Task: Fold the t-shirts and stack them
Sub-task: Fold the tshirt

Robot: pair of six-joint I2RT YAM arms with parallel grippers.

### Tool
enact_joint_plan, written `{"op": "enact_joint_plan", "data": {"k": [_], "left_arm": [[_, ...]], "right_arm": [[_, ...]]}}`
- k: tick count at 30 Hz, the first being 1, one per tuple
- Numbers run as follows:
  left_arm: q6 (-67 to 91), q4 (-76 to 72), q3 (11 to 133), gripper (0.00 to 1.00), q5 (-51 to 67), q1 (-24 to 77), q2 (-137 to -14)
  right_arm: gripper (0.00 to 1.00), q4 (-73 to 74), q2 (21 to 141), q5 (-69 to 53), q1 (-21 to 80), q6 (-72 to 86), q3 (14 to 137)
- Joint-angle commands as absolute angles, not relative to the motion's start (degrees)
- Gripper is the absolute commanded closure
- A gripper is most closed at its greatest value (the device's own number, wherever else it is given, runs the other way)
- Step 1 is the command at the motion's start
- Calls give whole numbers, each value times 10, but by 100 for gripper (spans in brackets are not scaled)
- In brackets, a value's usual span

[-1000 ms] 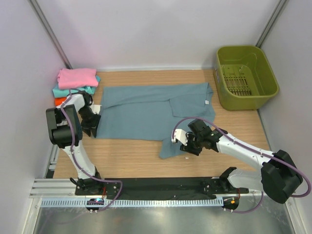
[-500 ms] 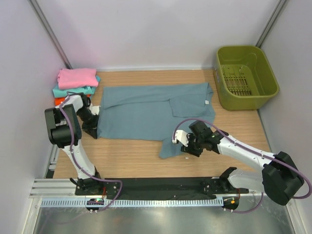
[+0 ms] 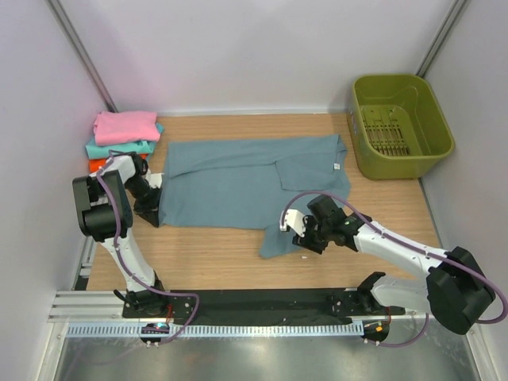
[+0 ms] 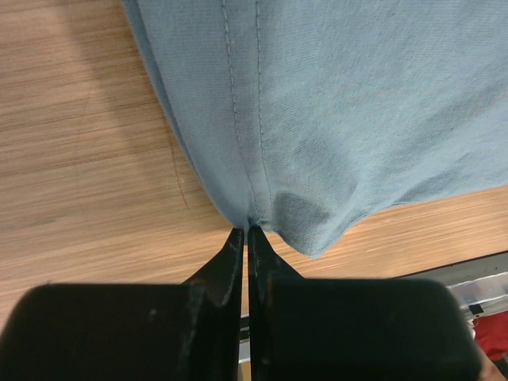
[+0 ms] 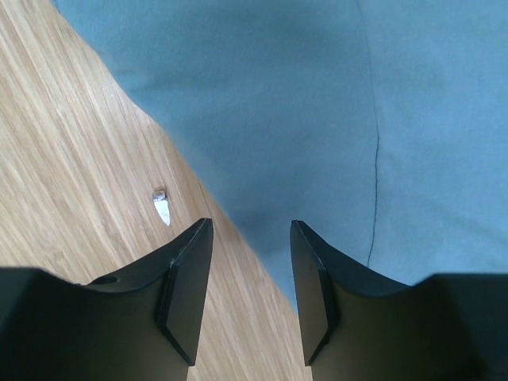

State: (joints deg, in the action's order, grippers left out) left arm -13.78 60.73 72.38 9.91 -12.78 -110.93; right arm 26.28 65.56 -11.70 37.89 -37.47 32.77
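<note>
Nearest the bases, the robot's left hand [image 4: 247, 230] is clamped fully shut on the hem corner of the slate blue-grey cloth t-shirt [image 3: 230, 182]. It's pinching right at the stitched seam, so that grip looks solid. The right hand [image 5: 252, 226] is about half open with nothing in it, sitting over the shirt's loose near edge. One finger is over cloth and the other over bare wooden tabletop [image 3: 206, 254], with a small white speck [image 5: 161, 205] just beside it on the wood side. Can't tell if the tips touch the cloth yet.

This looks like the pickup before a fold. Best bet for the right hand is to drop straight down, straddle that edge and grab enough fabric that it won't slip. Then both hands should lift together and level, or the shirt skews.

Beyond both hands the shirt lies mostly flat, with its white neck label [image 3: 336, 167] out past the right hand. Farther past the left hand is the stack: a folded pink t-shirt [image 3: 125, 125] on a teal t-shirt [image 3: 119, 148] on an orange t-shirt [image 3: 97, 165]. Far beyond the right hand sits the olive-green plastic basket [image 3: 401, 165].
</note>
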Motion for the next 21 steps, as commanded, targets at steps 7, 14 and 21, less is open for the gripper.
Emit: {"op": "enact_joint_plan", "data": {"k": [7, 14, 21], "left_arm": [[-137, 623, 731, 100, 101, -131, -1089], [-138, 624, 735, 100, 102, -131, -1089], [-139, 625, 742, 100, 105, -132, -1091]], "right_arm": [[51, 251, 702, -139, 384, -418, 338], [97, 229, 690, -91, 384, -412, 332], [99, 213, 705, -48, 377, -431, 440]]}}
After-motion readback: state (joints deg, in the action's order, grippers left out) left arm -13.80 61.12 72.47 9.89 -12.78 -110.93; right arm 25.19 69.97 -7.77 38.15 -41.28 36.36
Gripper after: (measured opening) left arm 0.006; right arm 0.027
